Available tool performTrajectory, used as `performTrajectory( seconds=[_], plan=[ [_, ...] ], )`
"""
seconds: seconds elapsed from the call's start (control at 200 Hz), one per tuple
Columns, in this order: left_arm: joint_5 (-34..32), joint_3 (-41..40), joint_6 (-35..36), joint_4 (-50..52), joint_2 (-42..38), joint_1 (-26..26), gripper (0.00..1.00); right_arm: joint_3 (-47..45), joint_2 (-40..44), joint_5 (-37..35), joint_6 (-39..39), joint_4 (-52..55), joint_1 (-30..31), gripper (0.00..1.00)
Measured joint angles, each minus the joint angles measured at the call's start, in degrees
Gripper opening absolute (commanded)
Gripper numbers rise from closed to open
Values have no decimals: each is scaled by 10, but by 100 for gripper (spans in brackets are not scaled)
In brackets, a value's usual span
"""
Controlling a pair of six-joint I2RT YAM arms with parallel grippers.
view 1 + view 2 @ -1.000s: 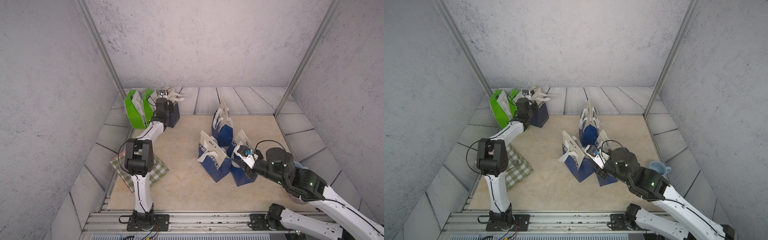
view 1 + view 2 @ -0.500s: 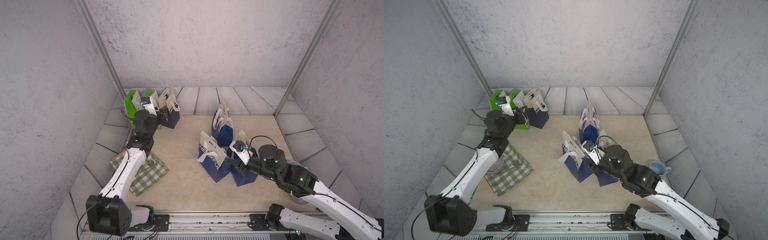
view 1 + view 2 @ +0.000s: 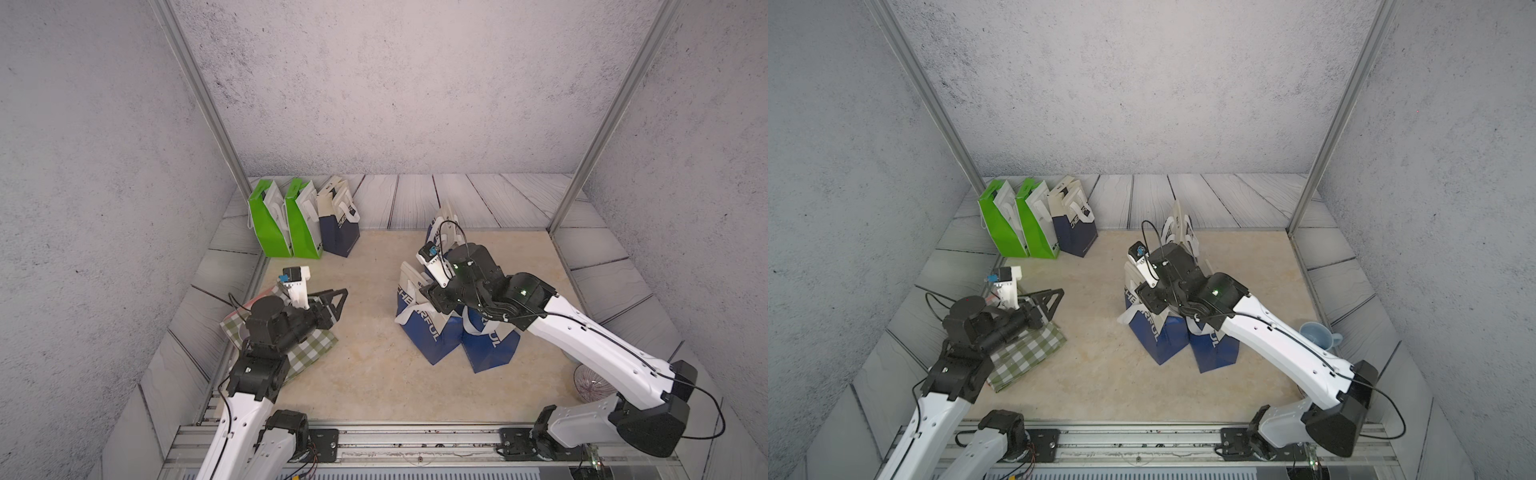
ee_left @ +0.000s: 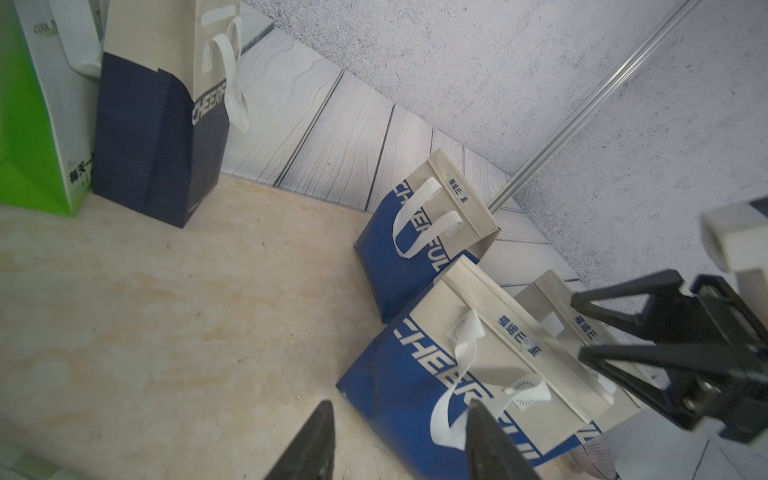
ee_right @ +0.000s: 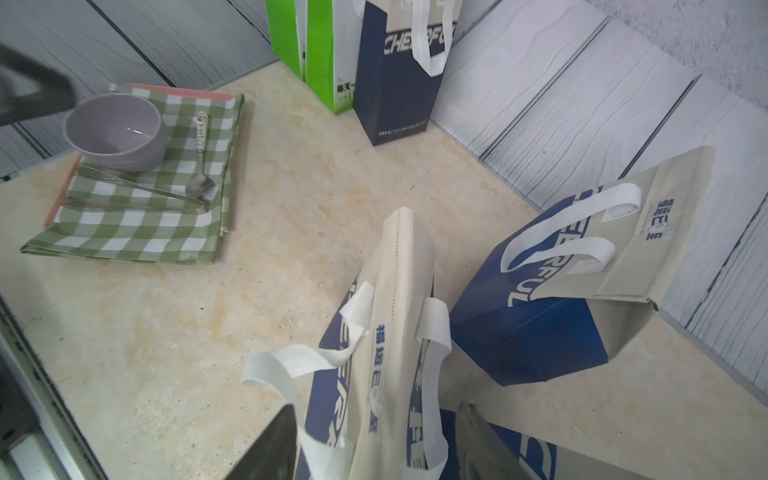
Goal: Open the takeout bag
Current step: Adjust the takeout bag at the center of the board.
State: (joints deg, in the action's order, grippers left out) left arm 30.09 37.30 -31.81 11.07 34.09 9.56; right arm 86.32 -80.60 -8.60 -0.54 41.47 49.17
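In a top view the takeout bag [image 3: 424, 334] stands mid-counter [image 3: 365, 374] among blue bags [image 3: 490, 345], and we judge it not yet opened. From the left wrist, the left fingers [image 4: 318, 444] are released and empty, well apart from it. We read "CHEERFUL" on the bags and "COOL" on a green bag [image 4: 25, 124]. From the right wrist, the right fingers [image 5: 270, 449] straddle its flat-pressed rim, parted and gripping nothing we can see.
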Motion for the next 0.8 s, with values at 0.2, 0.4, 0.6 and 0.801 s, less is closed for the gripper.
performTrajectory(
  seconds=[0.2, 0.4, 0.6, 0.801],
  plan=[
    [34, -52, -33, 26, -91, 2, 52, 28, -56, 7, -14, 35, -10, 54],
    [52, -76, -51, 29, -89, 3, 52, 45, -89, 17, -19, 57, -11, 30],
    [68, -102, -60, 15, -87, 3, 50, 63, -105, 50, -11, 79, -12, 3],
    [78, -118, -67, -14, -76, 10, 52, 83, -109, 139, 33, 109, -14, 1]
  ],
)
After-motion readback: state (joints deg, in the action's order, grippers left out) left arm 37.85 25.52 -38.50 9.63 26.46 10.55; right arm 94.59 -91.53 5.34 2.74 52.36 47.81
